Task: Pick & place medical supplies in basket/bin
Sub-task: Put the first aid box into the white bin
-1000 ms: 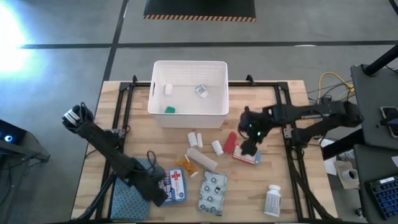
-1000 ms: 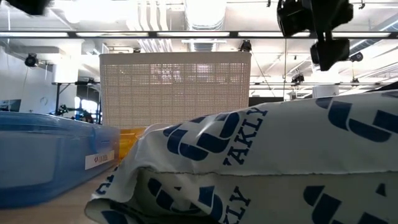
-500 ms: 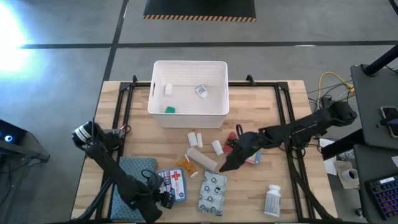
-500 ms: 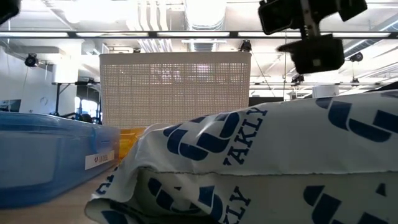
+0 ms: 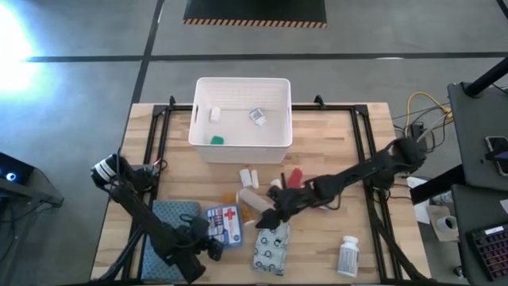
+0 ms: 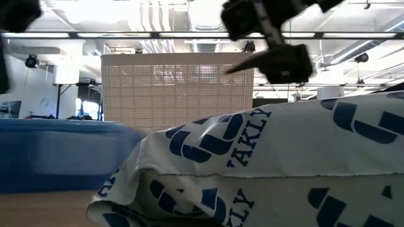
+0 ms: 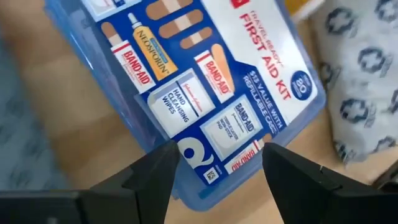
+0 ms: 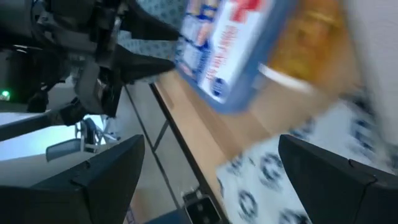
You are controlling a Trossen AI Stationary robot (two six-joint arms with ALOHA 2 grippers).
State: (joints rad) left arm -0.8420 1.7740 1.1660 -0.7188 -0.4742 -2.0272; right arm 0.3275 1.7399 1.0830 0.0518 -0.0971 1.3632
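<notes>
The white ribbed bin (image 5: 238, 151) stands at the table's far middle and holds three small items. In front of it lie white rolls (image 5: 249, 176), a red tube (image 5: 295, 178), a beige roll (image 5: 255, 203), an orange vial (image 5: 232, 211), the blue-white first-aid kit (image 5: 225, 226), the patterned packet (image 5: 271, 248) and a white bottle (image 5: 348, 256). My left gripper (image 5: 210, 248) is open at the kit's near end (image 7: 211, 177). My right gripper (image 5: 266, 218) hangs wide open (image 8: 214, 180) above the beige roll and the packet's far edge. Its arm covers most of the red-white box (image 5: 324, 205). My left gripper comes low from the table's near left, and its two fingers (image 7: 155, 171) stand on either side of the first-aid kit's near corner (image 7: 208, 174). The kit lies flat on the table. I cannot tell whether the fingers touch it.
A blue-grey folded cloth (image 5: 168, 238) lies under my left arm, left of the kit. Black rails (image 5: 159, 135) run along both sides of the table. In the low view the packet (image 6: 265, 164) fills the foreground, with the bin (image 6: 177, 88) behind it.
My right gripper has swept from the red-white box toward the table's left and near edge, to above the beige roll and packet. My left gripper has come down a little at the kit's near end. The kit has slid a little toward the far right.
</notes>
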